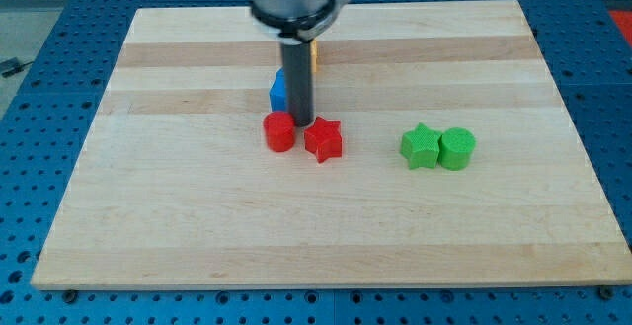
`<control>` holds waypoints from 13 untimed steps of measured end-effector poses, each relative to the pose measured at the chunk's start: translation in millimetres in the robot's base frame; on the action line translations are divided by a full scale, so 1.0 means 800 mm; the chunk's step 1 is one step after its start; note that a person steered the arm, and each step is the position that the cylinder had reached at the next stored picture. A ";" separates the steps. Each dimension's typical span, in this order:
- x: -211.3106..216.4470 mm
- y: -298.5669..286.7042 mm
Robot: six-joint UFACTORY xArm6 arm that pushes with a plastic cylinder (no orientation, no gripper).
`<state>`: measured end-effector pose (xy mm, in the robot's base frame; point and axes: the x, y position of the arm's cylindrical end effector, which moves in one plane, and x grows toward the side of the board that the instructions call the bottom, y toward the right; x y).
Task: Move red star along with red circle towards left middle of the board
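Observation:
The red circle (279, 131) and the red star (323, 138) lie side by side near the board's middle, the circle to the left. My tip (300, 121) stands just above the gap between them, close to both. A blue block (278, 92) sits right behind the rod on its left, partly hidden by it.
A yellow block (314, 56) peeks out behind the rod near the view's top. A green star (420, 147) and a green circle (456, 148) sit together to the right. The wooden board (148, 216) lies on a blue perforated table.

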<state>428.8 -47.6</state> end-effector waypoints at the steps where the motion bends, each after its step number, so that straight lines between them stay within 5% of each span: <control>1: 0.005 0.013; 4: -0.013 0.172; 6: 0.048 0.097; 8: 0.051 -0.017; 11: 0.034 0.035; 13: 0.015 -0.057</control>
<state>440.9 -92.8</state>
